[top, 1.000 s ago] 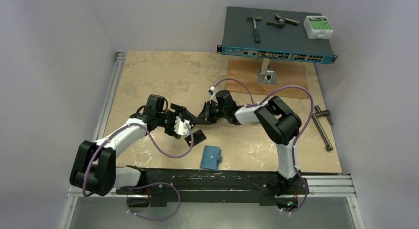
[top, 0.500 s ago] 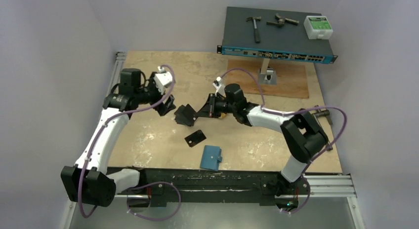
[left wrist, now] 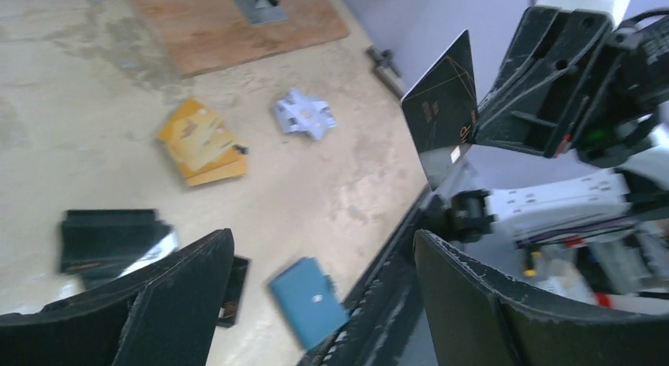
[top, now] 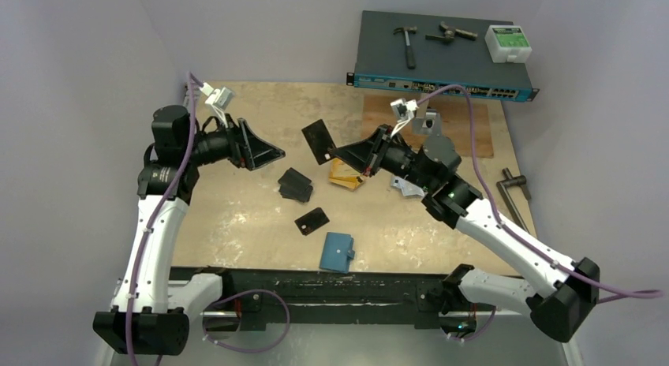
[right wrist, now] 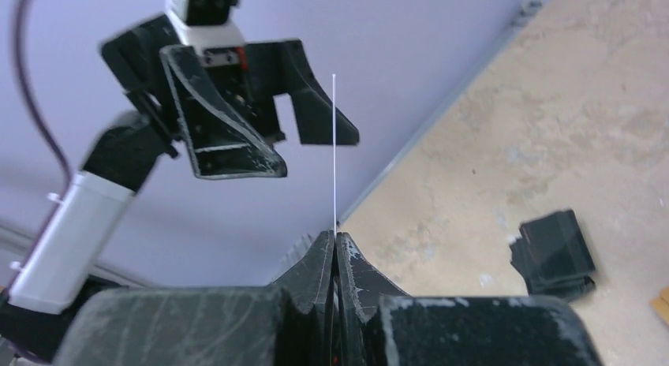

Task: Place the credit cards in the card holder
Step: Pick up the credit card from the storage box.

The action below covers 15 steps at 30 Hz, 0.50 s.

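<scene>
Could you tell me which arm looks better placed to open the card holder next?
Probably the left: the left gripper is open and empty, while the right gripper pinches a raised black card. The card holder lies closed.

Nothing that can be read as text, brand or number shows in any view. The raised black card carries thin gold lines, a few small gold marks near its middle and a pale strip along its lower edge, all too small and blurred to make out. The orange-gold cards on the counter show only a faint darker mark. In the overhead view the white box on the network switch has a green label, and the switch's blue front bears tiny markings beside its ports, none legible.
</scene>
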{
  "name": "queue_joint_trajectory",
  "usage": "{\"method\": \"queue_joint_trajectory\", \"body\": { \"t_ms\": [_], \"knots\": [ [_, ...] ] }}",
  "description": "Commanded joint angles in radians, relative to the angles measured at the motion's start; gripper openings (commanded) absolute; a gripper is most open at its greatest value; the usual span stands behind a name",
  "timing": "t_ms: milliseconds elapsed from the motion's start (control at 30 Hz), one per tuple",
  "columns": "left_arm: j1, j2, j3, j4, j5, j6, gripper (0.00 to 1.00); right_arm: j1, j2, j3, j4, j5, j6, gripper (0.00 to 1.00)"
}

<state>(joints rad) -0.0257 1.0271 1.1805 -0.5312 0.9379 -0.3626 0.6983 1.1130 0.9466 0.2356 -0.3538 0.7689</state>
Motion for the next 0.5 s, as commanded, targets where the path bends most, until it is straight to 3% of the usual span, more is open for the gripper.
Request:
{"method": "queue_joint_trajectory", "body": {
  "t_ms": [0,167,300,467],
  "knots": [
    [0.011,-0.066,-0.056,0.299,0.172,-0.380,0.82,0.036,-0.076,-0.006,0.045,0.121,0.020,0.00],
    [0.011,-0.086,-0.077,0.418,0.199,-0.510,0.74,0.098,-0.099,0.000,0.091,0.175,0.031,0.00],
    [0.004,-0.099,-0.123,0.636,0.204,-0.670,0.71,0.152,-0.070,0.012,0.119,0.206,0.045,0.00],
    [-0.014,-0.110,-0.122,0.630,0.198,-0.668,0.70,0.175,-0.050,0.017,0.161,0.221,0.066,0.00]
  ]
}}
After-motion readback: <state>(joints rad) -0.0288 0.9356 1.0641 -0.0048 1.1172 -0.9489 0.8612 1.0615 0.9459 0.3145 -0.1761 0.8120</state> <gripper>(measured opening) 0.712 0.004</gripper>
